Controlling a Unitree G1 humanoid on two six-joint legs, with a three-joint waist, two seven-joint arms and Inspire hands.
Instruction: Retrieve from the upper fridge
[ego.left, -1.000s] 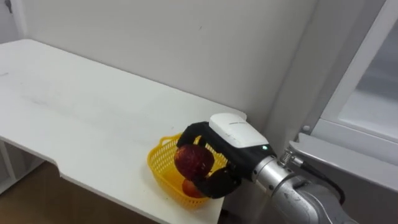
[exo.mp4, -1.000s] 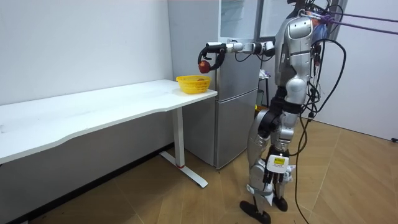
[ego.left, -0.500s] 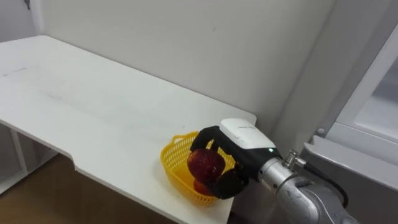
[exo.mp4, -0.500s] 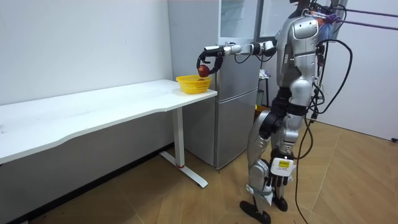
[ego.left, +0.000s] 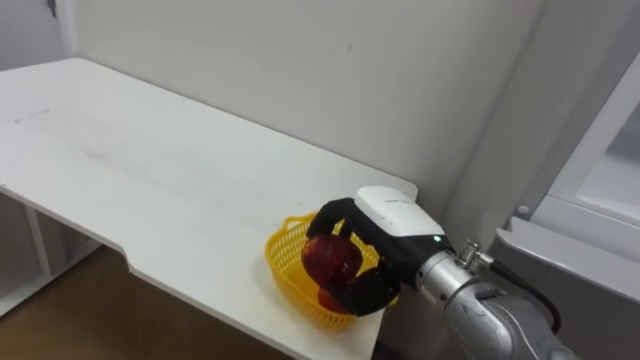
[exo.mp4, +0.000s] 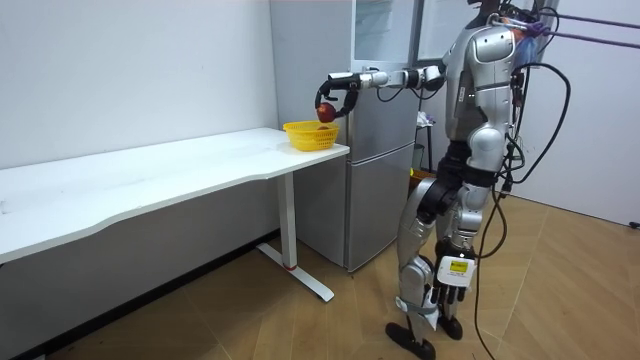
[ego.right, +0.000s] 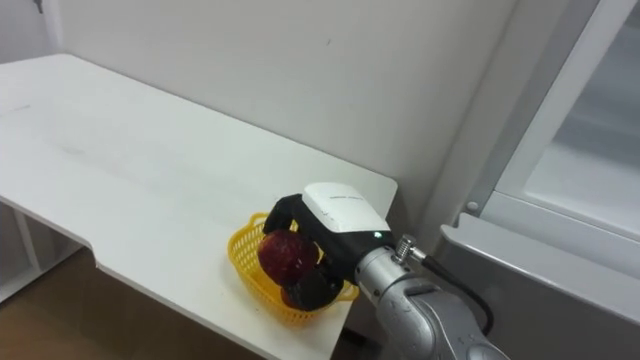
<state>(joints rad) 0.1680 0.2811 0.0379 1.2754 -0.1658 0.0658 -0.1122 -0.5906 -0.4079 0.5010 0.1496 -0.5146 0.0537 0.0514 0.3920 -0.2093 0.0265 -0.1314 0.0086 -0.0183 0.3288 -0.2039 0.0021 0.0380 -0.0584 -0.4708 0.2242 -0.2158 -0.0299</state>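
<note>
White table (ego.left: 150, 170): right hand (ego.left: 390, 225) clasps a red apple (ego.left: 330, 260) just above the yellow basket (ego.left: 285, 268).

The robot stands; its right arm stretches out level; the right hand (ego.left: 395, 216) curls round a red apple (ego.left: 331, 261).

Right hand (ego.left: 395, 222), closed round red fruit (ego.left: 330, 262), hangs over yellow basket (ego.left: 284, 268) at table (ego.left: 150, 180) corner. Obstacles: wall (ego.left: 300, 70) close behind the basket, fridge (exo.mp4: 380, 190) just beside table end, second fruit (ego.left: 324, 298) on basket floor. Free room: bare tabletop to the left, open air above
</note>
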